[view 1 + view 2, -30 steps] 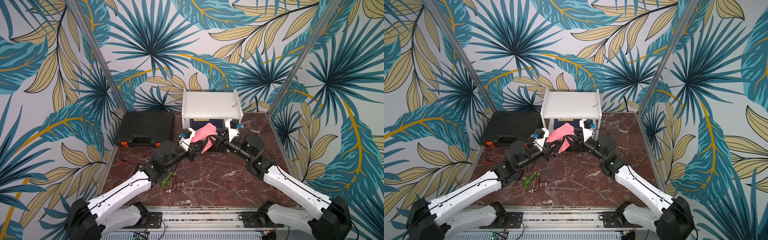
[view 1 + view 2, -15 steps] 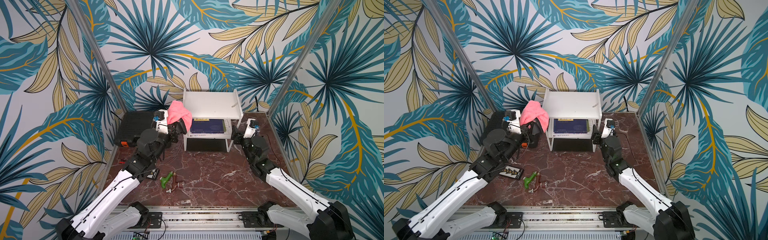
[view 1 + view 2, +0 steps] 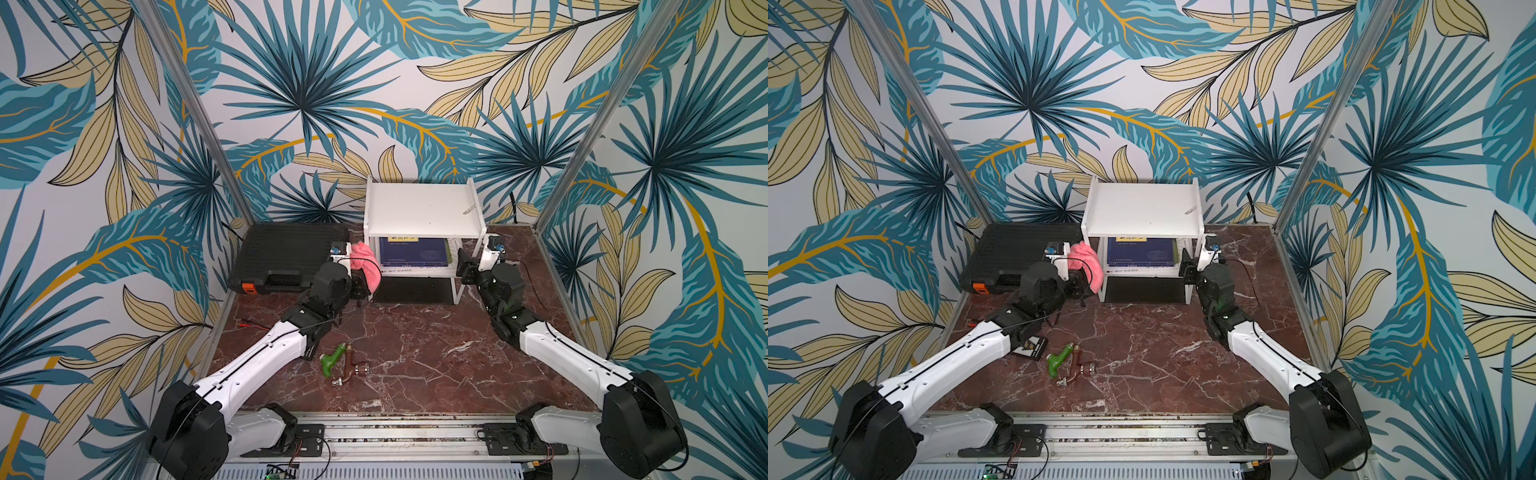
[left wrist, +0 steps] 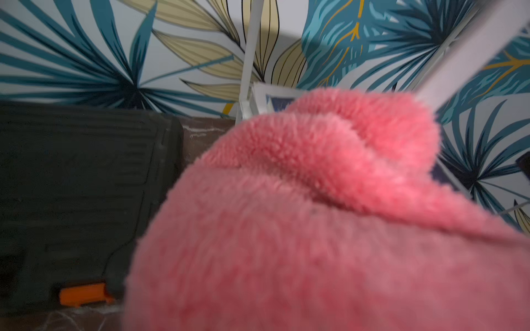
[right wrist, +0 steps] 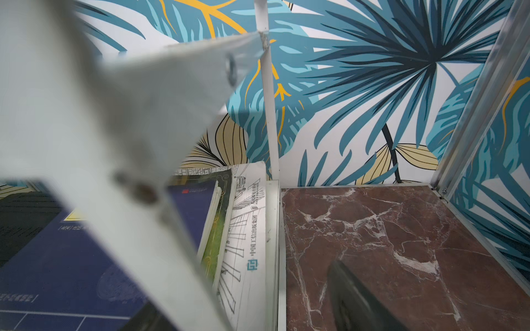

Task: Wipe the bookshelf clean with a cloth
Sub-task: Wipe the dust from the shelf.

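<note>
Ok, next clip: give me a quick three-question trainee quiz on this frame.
1. True or false: the cloth lies on the top board of the bookshelf.
2. What lies under that top board? A) books B) a mug C) a bottle
3. Which pincer grips the cloth?
Key: 1 false, it hangs beside the bookshelf; 2 A; 3 the left pincer.

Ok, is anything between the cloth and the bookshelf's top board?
Nothing visible. The cloth hangs at the left side of the bookshelf, below its top board. One small pale object lies on that board near its right edge.
</note>
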Controlling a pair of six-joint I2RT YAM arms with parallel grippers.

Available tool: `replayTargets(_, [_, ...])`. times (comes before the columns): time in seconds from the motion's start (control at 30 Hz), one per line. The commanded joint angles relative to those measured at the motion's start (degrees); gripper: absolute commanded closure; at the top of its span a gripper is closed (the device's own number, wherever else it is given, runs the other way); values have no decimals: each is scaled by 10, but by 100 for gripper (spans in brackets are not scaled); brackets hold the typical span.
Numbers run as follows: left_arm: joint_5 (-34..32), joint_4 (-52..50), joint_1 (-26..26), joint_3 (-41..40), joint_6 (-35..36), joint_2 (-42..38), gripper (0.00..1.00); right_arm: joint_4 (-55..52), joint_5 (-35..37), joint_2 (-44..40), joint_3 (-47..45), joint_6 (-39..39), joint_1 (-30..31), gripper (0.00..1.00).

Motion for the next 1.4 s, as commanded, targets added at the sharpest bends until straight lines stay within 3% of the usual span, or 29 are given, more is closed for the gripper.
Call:
replayTargets(0.0, [-30, 12, 4, 70, 32, -25, 100, 32, -23, 2, 18, -12, -3, 24])
replayTargets(0.13, [-23, 56, 8, -7, -64, -22, 100, 34, -41, 21, 16, -5, -3, 24])
replayTargets(0.23, [30, 70, 19, -66, -126, 16, 100, 21, -38, 30, 17, -7, -4, 24])
replayTargets(0.33, [111, 73, 68, -72, -136, 11, 100, 17, -40, 19, 15, -14, -5, 24])
replayTargets(0.4, [207, 66, 108, -23, -105, 1, 100, 14, -43, 9, 13, -19, -6, 24])
replayTargets(0.47, [249, 3, 129, 46, -61, 2, 100, 12, -49, 2, 11, -20, -7, 24])
replayTargets(0.57, [303, -10, 145, 100, -37, 21, 100, 17, -58, -4, 5, -16, -6, 24])
replayTargets(0.77, [425, -111, 159, 269, 0, 160, 100, 4, -67, -5, 8, -9, -8, 24])
replayTargets(0.9, [404, -128, 163, 371, 26, 248, 100, -13, -67, -3, 22, -9, -9, 23])
replayTargets(1.03, [396, -253, 165, 494, 70, 324, 100, -31, -82, -1, 38, -8, -8, 23])
replayTargets(1.23, [390, -74, 157, 268, 1, 160, 100, -29, -95, -11, 19, -12, -8, 23])
replayTargets(1.37, [373, -72, 158, 278, 14, 166, 100, -28, -116, -10, 17, -16, -8, 23])
